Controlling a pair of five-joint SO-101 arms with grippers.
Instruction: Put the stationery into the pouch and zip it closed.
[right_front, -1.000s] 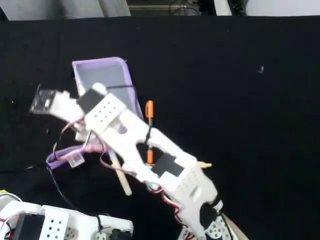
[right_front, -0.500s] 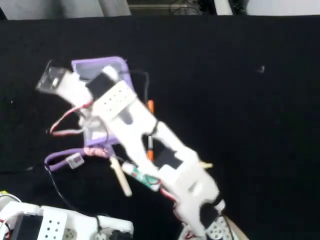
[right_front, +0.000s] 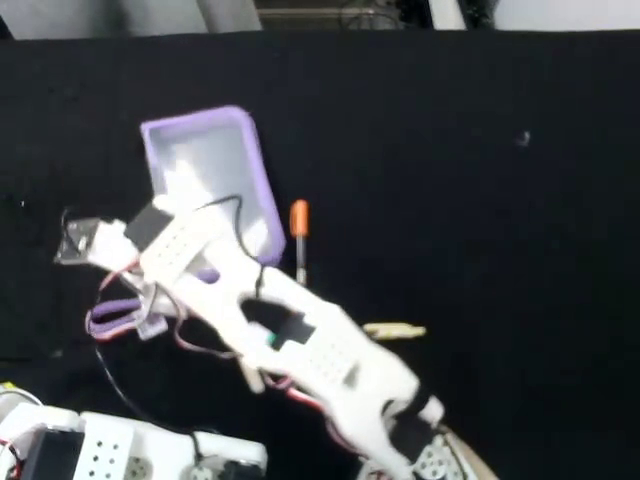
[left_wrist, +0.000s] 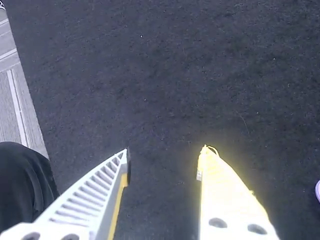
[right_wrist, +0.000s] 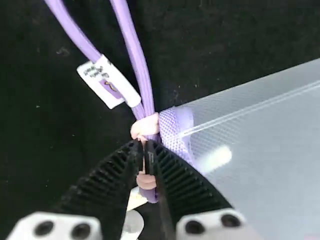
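Note:
The purple-edged translucent pouch (right_front: 200, 165) lies at the table's left, and in the right wrist view its mesh wall (right_wrist: 250, 150) is close by. My right gripper (right_wrist: 145, 155) is shut and empty just over the pinkish zipper pull (right_wrist: 144, 180) at the pouch's corner, beside the purple cord loop (right_wrist: 132, 60) and its white tag (right_wrist: 107, 85). The right arm (right_front: 250, 310) crosses the pouch's near end. An orange-capped pen (right_front: 298, 235) lies right of the pouch and a pale yellow item (right_front: 395, 330) farther right. My left gripper (left_wrist: 162, 160) hangs open over bare black cloth.
A wooden stick (right_front: 255, 380) pokes out from under the right arm. The left arm's base (right_front: 100, 455) sits at the near left edge. Black cloth (right_front: 480, 200) covers the table's right half. A strip of grey floor (left_wrist: 15, 100) borders the cloth in the left wrist view.
The right arm came down over the pouch's near end. The pouch's far part is now uncovered.

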